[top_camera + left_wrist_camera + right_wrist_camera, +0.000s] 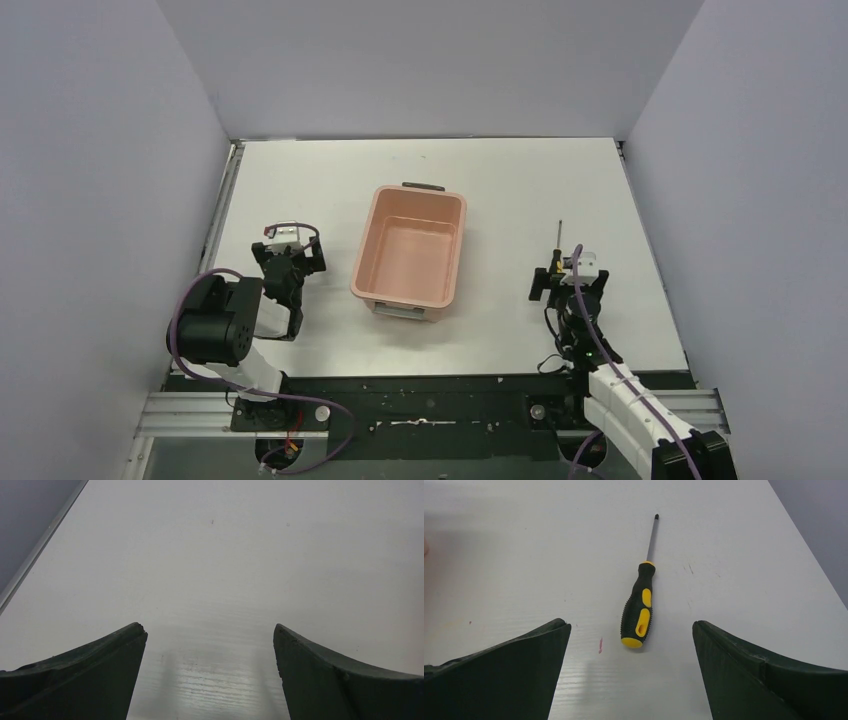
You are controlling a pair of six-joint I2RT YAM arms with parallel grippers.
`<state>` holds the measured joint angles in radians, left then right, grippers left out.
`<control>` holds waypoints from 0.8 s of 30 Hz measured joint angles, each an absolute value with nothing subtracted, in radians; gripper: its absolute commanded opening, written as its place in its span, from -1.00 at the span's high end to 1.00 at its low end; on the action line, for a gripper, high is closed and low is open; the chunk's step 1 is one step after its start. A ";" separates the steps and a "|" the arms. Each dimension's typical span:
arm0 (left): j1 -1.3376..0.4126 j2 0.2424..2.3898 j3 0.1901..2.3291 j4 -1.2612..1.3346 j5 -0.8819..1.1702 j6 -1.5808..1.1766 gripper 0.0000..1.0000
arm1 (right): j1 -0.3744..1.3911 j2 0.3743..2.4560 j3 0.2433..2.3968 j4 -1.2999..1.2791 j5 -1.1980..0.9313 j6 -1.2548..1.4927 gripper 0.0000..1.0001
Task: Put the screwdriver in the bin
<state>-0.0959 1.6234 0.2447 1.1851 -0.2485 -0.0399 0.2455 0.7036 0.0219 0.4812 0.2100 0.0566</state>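
Note:
The screwdriver (pixel 640 607) lies flat on the white table, its yellow-and-black handle towards me and its thin dark shaft pointing away. In the top view its shaft (pixel 559 236) sticks out beyond my right gripper (pixel 568 276). My right gripper (pixel 629 626) is open and empty, low over the table, with the end of the handle between and just ahead of the fingertips. The salmon-pink bin (pixel 362 252) stands empty at the table's middle, left of the screwdriver. My left gripper (pixel 288 256) is open and empty left of the bin; its wrist view shows only bare table between the fingers (pixel 120 645).
Grey walls enclose the table at left, back and right. A metal rail (pixel 224 200) runs along the left edge. The bin has a dark handle (pixel 423 186) at its far end and a light one (pixel 400 311) at its near end.

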 measured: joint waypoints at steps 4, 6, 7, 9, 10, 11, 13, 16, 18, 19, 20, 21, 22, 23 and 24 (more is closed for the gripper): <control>-0.096 1.623 0.245 1.185 -0.249 -0.040 -0.95 | 0.245 0.708 0.101 0.389 0.289 0.087 -1.00; -0.096 1.623 0.244 1.185 -0.249 -0.040 -0.95 | 0.245 0.719 0.194 0.324 0.319 0.097 -1.00; -0.096 1.623 0.245 1.185 -0.249 -0.040 -0.95 | 0.245 0.737 0.266 0.281 0.341 0.105 -1.00; -0.096 1.623 0.245 1.185 -0.249 -0.040 -0.95 | 0.245 0.798 0.433 0.184 0.398 0.133 -1.00; -0.096 1.623 0.245 1.185 -0.249 -0.040 -0.95 | 0.244 0.843 0.530 0.125 0.434 0.154 -1.00; -0.096 1.623 0.245 1.185 -0.249 -0.040 -0.95 | 0.239 0.895 0.630 0.066 0.463 0.175 -1.00; -0.096 1.623 0.245 1.185 -0.249 -0.040 -0.95 | 0.213 1.013 0.816 -0.051 0.482 0.207 -1.00; -0.096 1.623 0.245 1.185 -0.249 -0.040 -0.95 | 0.151 1.201 1.039 -0.220 0.433 0.239 -1.00; -0.096 1.623 0.245 1.185 -0.249 -0.040 -0.95 | 0.118 1.335 1.140 -0.323 0.369 0.252 -0.95; -0.096 1.623 0.245 1.185 -0.249 -0.040 -0.95 | 0.105 1.394 1.165 -0.364 0.337 0.256 -0.90; -0.096 1.623 0.245 1.185 -0.249 -0.040 -0.95 | 0.093 1.450 1.178 -0.401 0.303 0.260 -0.85; -0.096 1.623 0.245 1.185 -0.249 -0.040 -0.95 | 0.084 1.491 1.181 -0.428 0.277 0.264 -0.78; -0.096 1.623 0.245 1.185 -0.249 -0.040 -0.95 | 0.076 1.540 1.181 -0.461 0.246 0.269 -0.72; -0.096 1.623 0.245 1.185 -0.249 -0.040 -0.95 | 0.069 1.589 1.180 -0.490 0.215 0.273 -0.65; -0.096 1.623 0.245 1.185 -0.249 -0.040 -0.95 | 0.064 1.635 1.180 -0.512 0.189 0.278 -0.60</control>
<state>-0.0959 1.6234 0.2447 1.1851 -0.2485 -0.0399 0.0639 1.6348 1.1801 -0.5121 0.1886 0.2775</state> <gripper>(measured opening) 0.974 0.876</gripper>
